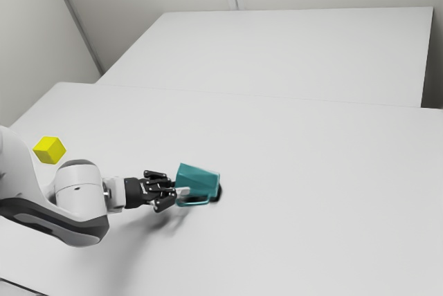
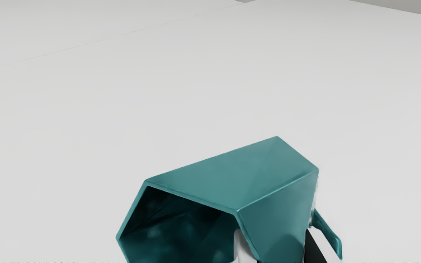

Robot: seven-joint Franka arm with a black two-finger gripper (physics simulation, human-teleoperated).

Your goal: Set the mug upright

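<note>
Teal mug (image 1: 200, 180) tipped sideways, its mouth (image 2: 181, 230) facing the claw (image 1: 178, 190).

One gripper (image 1: 181, 191) was there, with one teal mug (image 1: 199, 180), one-handled, right at its tips. One yellow cube (image 1: 50, 150) sat behind it, well apart. White tabletops numbered two: one beneath it (image 1: 318, 192), one farther off (image 1: 277, 54).

The teal mug (image 1: 201, 180), plain and flat-faceted with an angular rim, is tipped on its side, not upright, well in from the edge of the white table (image 1: 325, 199) nearest in the exterior view. Its dark, open mouth faces the exterior view's left, its base the right, and its thin, angular handle (image 2: 328, 232) juts from the side wall.
</note>
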